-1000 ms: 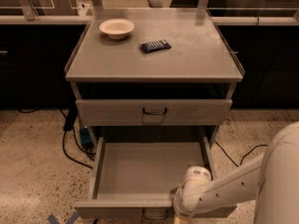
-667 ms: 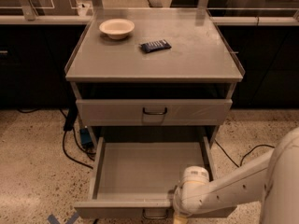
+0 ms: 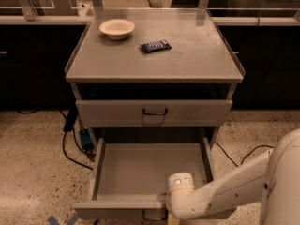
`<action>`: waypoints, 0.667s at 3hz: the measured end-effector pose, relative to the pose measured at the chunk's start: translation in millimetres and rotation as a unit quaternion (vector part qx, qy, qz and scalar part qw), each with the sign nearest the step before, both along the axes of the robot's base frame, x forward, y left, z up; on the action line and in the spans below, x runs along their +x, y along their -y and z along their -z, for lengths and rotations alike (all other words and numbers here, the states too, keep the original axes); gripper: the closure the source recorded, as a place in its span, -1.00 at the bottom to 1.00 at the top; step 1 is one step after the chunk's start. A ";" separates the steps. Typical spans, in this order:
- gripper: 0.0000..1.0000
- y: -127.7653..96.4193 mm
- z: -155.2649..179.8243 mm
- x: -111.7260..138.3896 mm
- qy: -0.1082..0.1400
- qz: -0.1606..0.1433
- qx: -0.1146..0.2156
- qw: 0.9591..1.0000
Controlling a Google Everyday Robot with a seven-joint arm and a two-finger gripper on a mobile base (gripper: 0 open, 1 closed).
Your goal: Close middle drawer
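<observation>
Middle drawer (image 3: 136, 170), a wide, shallow grey metal one, stands pulled far out of the cabinet low in the view, empty. At the left, black cables (image 3: 70, 146) trail over the speckled terrazzo floor (image 3: 28, 168). On the grey metal bench (image 3: 192, 60) above sit a round cream bowl (image 3: 117, 28) and, to its right, a dark blue wrapped packet (image 3: 155, 46), both well clear of the work. The taller-fronted grey top drawer (image 3: 197, 112) is shut. The gripper (image 3: 171, 217) sits at the open drawer's front panel, right of centre, probably placed there to push it in; whether its jaws are apart or together cannot be told. The white arm (image 3: 234, 191) reaches in from the right.
</observation>
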State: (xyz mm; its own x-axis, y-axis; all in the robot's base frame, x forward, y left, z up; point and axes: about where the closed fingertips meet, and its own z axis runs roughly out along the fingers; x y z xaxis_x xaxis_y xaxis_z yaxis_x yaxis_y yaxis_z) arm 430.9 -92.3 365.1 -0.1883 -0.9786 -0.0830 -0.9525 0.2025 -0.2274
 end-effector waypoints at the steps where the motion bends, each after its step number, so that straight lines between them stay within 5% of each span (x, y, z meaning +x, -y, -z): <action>1: -1.00 5.6 -1.2 2.0 0.004 0.001 -0.003 1.000; 2: -1.00 13.4 -9.6 -2.4 0.007 0.007 -0.004 1.000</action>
